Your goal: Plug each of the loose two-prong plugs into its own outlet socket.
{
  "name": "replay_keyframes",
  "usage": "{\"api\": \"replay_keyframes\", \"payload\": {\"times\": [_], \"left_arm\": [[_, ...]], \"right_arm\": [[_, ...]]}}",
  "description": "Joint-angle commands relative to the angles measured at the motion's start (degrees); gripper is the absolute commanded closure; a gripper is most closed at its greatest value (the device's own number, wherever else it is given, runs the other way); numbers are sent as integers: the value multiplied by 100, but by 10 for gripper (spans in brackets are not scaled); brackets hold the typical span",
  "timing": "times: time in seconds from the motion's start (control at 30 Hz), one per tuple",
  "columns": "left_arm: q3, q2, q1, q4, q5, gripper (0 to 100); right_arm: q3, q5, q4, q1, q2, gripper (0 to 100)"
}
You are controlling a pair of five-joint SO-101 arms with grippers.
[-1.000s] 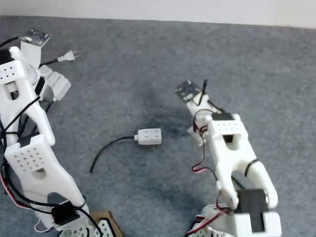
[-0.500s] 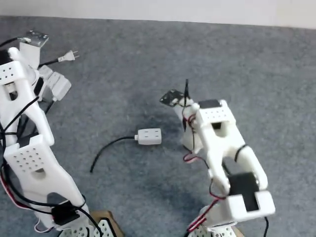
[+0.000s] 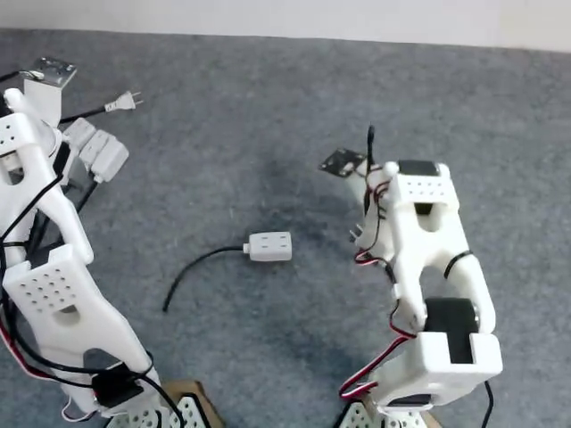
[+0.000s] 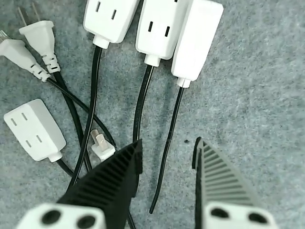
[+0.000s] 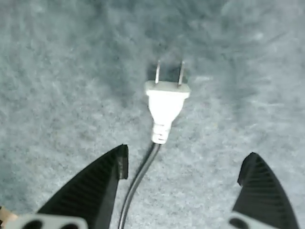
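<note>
1. You have no pairing done yet, as far as the views show. Every plug in sight lies with bare prongs, and every socket face shows empty slots.
2. Your right gripper (image 5: 185,160) hangs above a white plug (image 5: 166,102) with its jaws spread wide and nothing between them. The plug lies flat on the grey carpet (image 5: 57,57), prongs pointing away from the gripper and cord trailing back between the jaws.
3. Your left gripper (image 4: 167,150) is also empty, its jaws parted to a moderate gap. It sits over the main cluster.
4. In that cluster a row of three sockets (image 4: 161,26) lies side by side, with a fourth socket (image 4: 33,129) apart from them. A pair of plugs (image 4: 40,36) lies close together, and a small plug (image 4: 101,147) rests just beside the dark jaw among the black cords (image 4: 143,95).
5. From above, a lone socket (image 3: 269,246) lies on open carpet between the two arms, its cord curling off. A far plug (image 3: 125,102) lies near the left arm, and you cannot tell whether it belongs to the pair already counted.
6. By my reading the whole job remains. The likeliest first move is to close on the white plug and carry it to the lone socket.
</note>
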Motion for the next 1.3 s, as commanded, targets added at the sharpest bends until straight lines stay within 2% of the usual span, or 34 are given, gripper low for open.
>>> {"api": "replay_keyframes", "payload": {"times": [0.0,0.43,0.53,0.67,0.87,1.1,1.27], "left_arm": [[-171,-48,-4,-53,-44,814],[-171,-48,-40,-53,-70,814],[-171,-48,-48,-53,-70,814],[-171,-48,-84,-53,-79,814],[-171,-48,-110,-62,-79,814],[-180,-66,-110,-44,-79,814],[-189,-75,-119,-44,-79,814]], "right_arm": [[215,62,-514,-338,-22,642],[391,-237,-1270,-629,84,642],[330,-281,-1270,-523,444,642],[180,-791,-1235,-365,752,642],[-48,-888,-1068,-295,752,642],[-92,-1363,-769,-303,743,644],[-189,-1284,-743,-303,778,701]]}}
